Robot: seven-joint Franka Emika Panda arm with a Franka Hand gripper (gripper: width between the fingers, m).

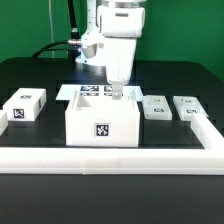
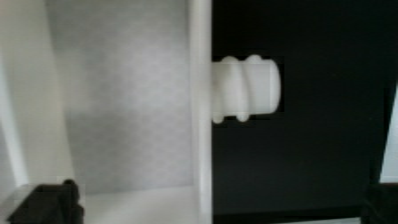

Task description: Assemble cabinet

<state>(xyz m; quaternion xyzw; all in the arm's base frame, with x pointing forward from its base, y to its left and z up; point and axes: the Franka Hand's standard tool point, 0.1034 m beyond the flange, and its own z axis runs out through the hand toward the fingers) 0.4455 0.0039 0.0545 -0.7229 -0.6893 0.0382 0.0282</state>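
The white two-finger gripper (image 1: 117, 93) hangs at the 1 o'clock rim of the large white plastic cabinet (image 1: 82, 128). Finger closure cannot be determined.

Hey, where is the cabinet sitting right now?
In the exterior view, the cabinet sits mid-table, directly in front of the marker board, with the gripper over its back edge.

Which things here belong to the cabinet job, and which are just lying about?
Job: cabinet; gripper at its far edge.
Lying about: marker board; small tagged block, exterior view's left; two small tagged blocks, exterior view's right; white rail along the front.
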